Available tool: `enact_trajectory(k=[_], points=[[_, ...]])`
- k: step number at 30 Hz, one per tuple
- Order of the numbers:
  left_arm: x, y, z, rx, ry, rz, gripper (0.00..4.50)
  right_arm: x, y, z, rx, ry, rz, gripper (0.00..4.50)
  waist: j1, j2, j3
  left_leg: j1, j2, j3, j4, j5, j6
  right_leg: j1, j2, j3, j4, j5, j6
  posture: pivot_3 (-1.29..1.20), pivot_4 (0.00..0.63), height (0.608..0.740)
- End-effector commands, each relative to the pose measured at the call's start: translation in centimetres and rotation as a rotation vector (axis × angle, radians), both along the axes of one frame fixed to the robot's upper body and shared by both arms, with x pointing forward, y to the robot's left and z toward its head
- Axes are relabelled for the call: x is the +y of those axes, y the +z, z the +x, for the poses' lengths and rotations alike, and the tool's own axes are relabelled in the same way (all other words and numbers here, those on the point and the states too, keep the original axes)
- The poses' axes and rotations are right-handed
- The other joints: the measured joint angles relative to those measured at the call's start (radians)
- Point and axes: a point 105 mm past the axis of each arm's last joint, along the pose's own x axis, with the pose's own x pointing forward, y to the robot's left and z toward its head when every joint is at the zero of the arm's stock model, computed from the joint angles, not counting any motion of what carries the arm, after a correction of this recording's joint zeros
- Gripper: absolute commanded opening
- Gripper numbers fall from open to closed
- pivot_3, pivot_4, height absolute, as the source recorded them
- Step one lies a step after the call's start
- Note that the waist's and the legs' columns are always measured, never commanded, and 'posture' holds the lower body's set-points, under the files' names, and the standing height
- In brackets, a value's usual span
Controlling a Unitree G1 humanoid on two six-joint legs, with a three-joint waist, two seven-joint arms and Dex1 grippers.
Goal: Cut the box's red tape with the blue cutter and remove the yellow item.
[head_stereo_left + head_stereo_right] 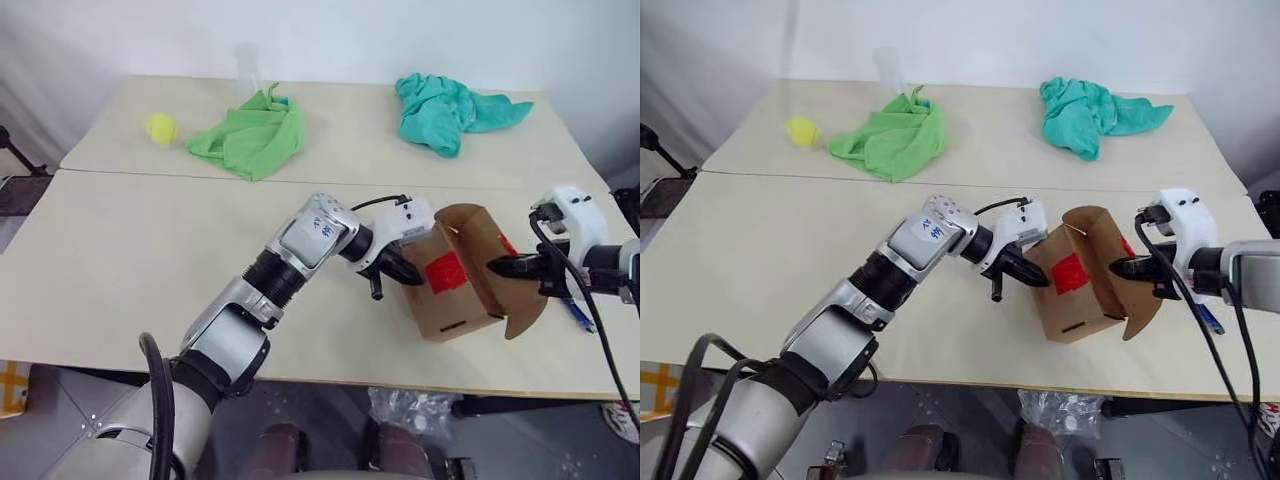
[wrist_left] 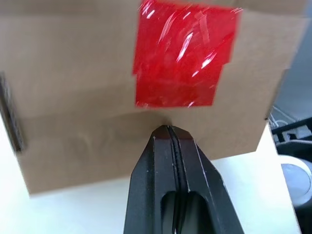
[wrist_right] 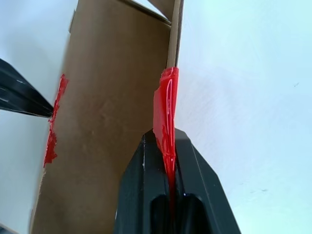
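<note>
Peeling stage: your right hand (image 3: 170,146) clamped on taped flap of small brown cardboard box (image 1: 450,290); left hand (image 2: 169,130) pinched together, bracing beneath red tape patch (image 2: 183,53). Pull flap slowly, keep brace firm.

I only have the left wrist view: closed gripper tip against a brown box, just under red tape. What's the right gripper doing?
Observer: The right gripper is shut on a box flap, right at its red-taped edge.
Operator: Is the box opened?
Observer: Yes, flaps stand open on its right side.
Operator: Where's the cutter?
Observer: A blue cutter lies on the table under the right arm.
</note>
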Motion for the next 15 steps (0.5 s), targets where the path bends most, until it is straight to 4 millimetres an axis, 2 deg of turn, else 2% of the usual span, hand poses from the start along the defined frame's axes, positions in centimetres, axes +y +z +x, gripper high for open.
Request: enact_trajectory(k=[1, 8, 15], points=[[-0.6, -0.6, 0.9, -0.032, 0.064, 0.002, 0.0, 0.9, -0.2, -0.7, 0.01, 0.039, -0.111, 0.05, 0.005, 0.0, 0.0, 0.0, 0.0, 0.0, 0.0, 0.0, 0.0, 0.0, 0.0, 0.0, 0.0, 0.0, 0.001, 0.0, 0.15, 0.74], [-0.4, -0.4, 2.0, -0.017, 0.133, -0.052, 0.0, 1.4, -0.6, -0.2, -0.031, -0.025, -0.219, 0.05, 0.009, 0.0, 0.0, -0.001, 0.0, 0.0, 0.002, -0.001, 0.002, 0.001, 0.0, 0.0, -0.004, 0.002, 0.002, 0.0, 0.15, 0.74], [-0.7, -0.6, 2.6, -0.015, 0.159, -0.071, 0.0, 3.4, 0.7, -0.3, -0.076, -0.06, -0.233, 0.05, 0.004, 0.0, 0.0, -0.001, 0.001, 0.001, 0.001, -0.001, 0.002, 0.0, 0.0, -0.002, -0.007, 0.001, 0.001, 0.0, 0.15, 0.74]])
